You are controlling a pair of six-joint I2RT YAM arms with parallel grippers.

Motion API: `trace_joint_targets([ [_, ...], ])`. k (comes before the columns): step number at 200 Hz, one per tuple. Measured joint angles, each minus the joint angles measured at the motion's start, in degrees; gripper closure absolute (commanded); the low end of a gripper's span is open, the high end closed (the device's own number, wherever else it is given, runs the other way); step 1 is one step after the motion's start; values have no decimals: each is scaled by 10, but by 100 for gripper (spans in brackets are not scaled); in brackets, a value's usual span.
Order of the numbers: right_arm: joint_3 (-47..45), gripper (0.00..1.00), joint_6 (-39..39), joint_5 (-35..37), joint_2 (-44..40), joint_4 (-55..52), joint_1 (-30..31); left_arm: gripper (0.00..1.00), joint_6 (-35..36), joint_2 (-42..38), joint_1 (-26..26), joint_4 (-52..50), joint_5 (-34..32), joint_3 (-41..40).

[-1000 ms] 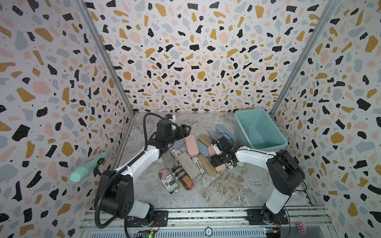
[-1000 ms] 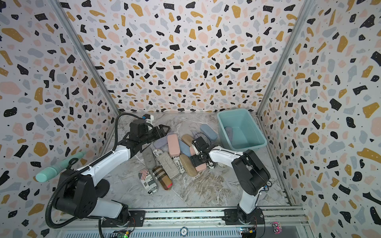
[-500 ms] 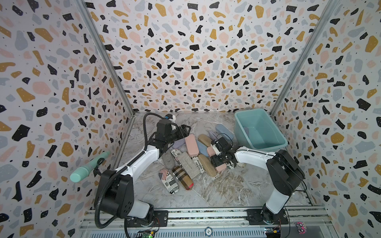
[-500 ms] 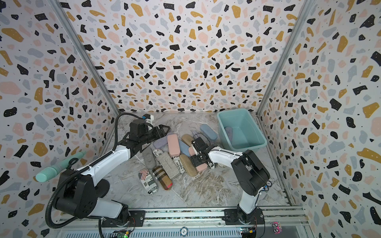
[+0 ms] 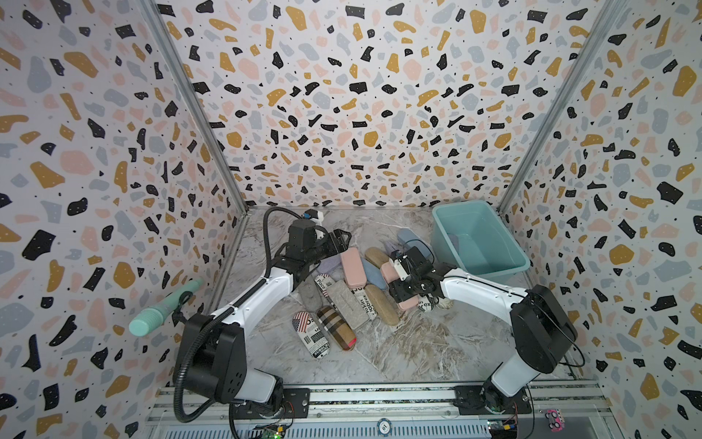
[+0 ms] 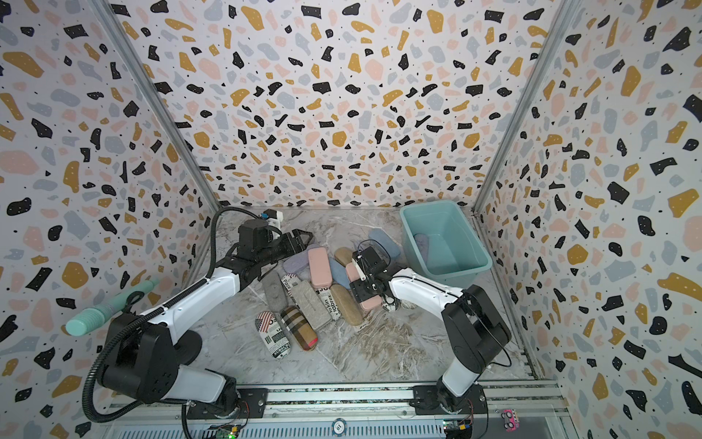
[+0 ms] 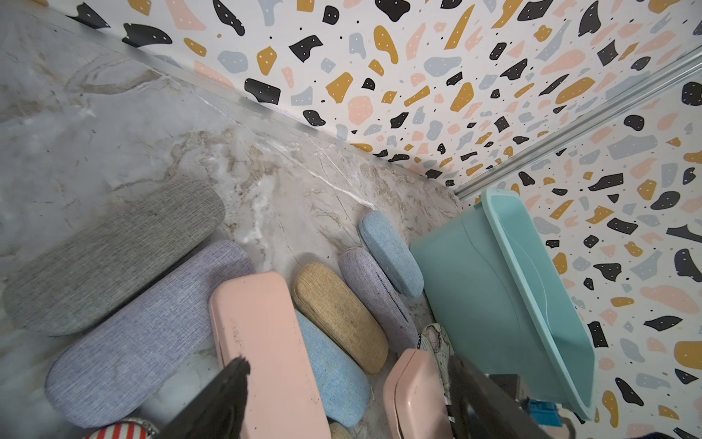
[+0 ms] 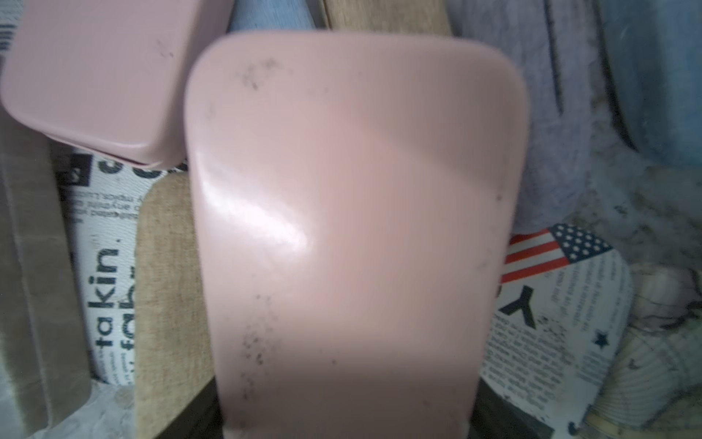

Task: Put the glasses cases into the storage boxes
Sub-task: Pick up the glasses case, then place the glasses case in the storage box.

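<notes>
Several glasses cases lie heaped mid-table in both top views. My right gripper [image 5: 402, 292] reaches down into the heap, shut on a pink glasses case [image 5: 408, 304]. In the right wrist view that pink case [image 8: 353, 209] fills the space between the dark fingers [image 8: 190, 414]. My left gripper [image 5: 338, 239] hangs open over the heap's far left end, above a second pink case [image 7: 266, 349], with nothing between its fingers [image 7: 231, 395]. The teal storage box [image 5: 494, 270] stands at the back right, with a lilac case [image 6: 421, 243] lying inside.
A plaid case [image 5: 336, 332] and a newspaper-print case [image 5: 309, 334] lie nearer the front. Grey [image 7: 114, 251], lilac [image 7: 152, 327], tan [image 7: 338, 315] and blue [image 7: 391, 251] cases crowd the heap. A mint-green cylinder [image 5: 163, 309] sticks out by the left wall. Patterned walls close in three sides.
The right gripper's jaws have drawn in onto the pink case. The left arm has stayed where it was.
</notes>
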Motion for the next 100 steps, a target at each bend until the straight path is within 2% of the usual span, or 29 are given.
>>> trace_joint_targets([
  [65, 86, 32, -16, 21, -10, -38, -1, 16, 15, -28, 0, -10, -33, 1],
  [100, 155, 32, -37, 37, -12, -50, -24, 16, 18, -31, 0, -11, -37, 1],
])
